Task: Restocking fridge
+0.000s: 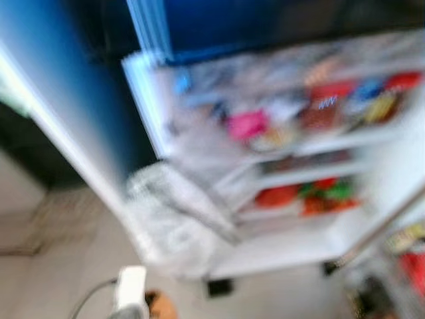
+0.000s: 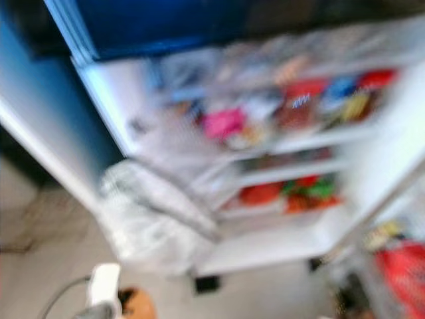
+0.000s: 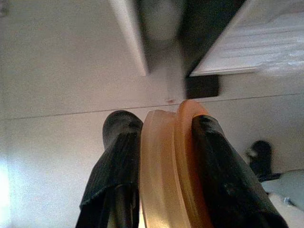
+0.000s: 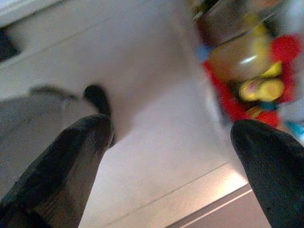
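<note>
Restocking looks part-way through, as a guess from blurred head views: the fridge (image 1: 279,153) stands open with its door (image 1: 60,113) swung out on the right, and its shelves already carry a pink packet (image 1: 247,124), red and blue packs (image 1: 358,93) on the same shelf further right, and red and green produce (image 1: 305,194) on the shelf below. Left of the fridge's lower shelves, a crumpled pale bag (image 1: 176,222) hangs at the cabinet's edge. Below the bag, the left gripper (image 3: 164,156) hangs low over the floor, its jaws closed on an orange disc (image 3: 173,166), perhaps a lid or a flat round container; I cannot tell which. It is held on edge, the flat faces against the fingers and the rim running along them, pointing towards the foot of the fridge. That item is not yet shelved. Right of the fridge, the right gripper (image 4: 171,142) has its jaws wide and empty, near the open door's shelves of jars and red packets.
</note>
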Robot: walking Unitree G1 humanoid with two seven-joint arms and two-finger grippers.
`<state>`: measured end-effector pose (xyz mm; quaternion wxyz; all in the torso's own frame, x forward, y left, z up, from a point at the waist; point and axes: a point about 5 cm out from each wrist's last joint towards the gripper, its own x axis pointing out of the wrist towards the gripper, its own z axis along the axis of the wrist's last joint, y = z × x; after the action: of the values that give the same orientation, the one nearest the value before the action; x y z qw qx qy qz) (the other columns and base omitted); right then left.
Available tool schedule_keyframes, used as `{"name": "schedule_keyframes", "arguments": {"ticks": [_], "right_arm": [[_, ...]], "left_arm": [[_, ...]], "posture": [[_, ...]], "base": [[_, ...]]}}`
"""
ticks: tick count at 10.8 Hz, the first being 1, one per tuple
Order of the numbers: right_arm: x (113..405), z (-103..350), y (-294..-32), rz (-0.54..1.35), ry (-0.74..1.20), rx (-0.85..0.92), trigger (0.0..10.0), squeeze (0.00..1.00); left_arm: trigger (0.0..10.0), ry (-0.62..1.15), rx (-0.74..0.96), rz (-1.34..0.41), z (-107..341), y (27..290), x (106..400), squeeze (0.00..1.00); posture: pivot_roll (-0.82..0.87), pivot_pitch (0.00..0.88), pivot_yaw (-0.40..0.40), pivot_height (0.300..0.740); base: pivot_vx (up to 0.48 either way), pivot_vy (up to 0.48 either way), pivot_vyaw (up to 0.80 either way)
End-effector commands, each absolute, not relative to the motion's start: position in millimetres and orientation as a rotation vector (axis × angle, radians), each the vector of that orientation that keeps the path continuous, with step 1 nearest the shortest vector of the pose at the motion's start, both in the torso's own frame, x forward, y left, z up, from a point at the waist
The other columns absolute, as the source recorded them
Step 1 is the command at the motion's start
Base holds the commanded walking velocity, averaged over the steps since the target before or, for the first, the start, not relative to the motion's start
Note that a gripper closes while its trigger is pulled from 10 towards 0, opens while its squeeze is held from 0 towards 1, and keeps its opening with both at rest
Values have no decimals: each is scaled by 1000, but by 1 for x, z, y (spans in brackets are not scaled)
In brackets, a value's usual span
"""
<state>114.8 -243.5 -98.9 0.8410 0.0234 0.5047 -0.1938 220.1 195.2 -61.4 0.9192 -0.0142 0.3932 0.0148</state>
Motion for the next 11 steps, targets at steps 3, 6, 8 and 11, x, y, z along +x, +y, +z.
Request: {"name": "schedule_keyframes", "arguments": {"ticks": [3, 6, 8, 11], "right_arm": [[111, -103, -231, -331, 1095, 8, 10000, 0], [111, -103, -229, -296, 1094, -25, 10000, 0], [110, -103, -230, -307, 1096, -6, 10000, 0], [109, -104, -229, -304, 1100, -3, 10000, 0]], "left_arm": [[10000, 879, -23, 75, -71, 209, 202, 0], [10000, 875, -25, 73, -70, 208, 203, 0], [10000, 873, -27, 71, -70, 206, 203, 0], [10000, 824, -52, 49, -65, 202, 213, 0]], "posture": [[-43, 134, 85, 740], [-44, 132, 83, 740], [-46, 134, 84, 740], [-46, 125, 84, 740]], "base": [[0, -341, 0], [0, -339, 365], [0, -332, 0], [0, 0, 0]]}}
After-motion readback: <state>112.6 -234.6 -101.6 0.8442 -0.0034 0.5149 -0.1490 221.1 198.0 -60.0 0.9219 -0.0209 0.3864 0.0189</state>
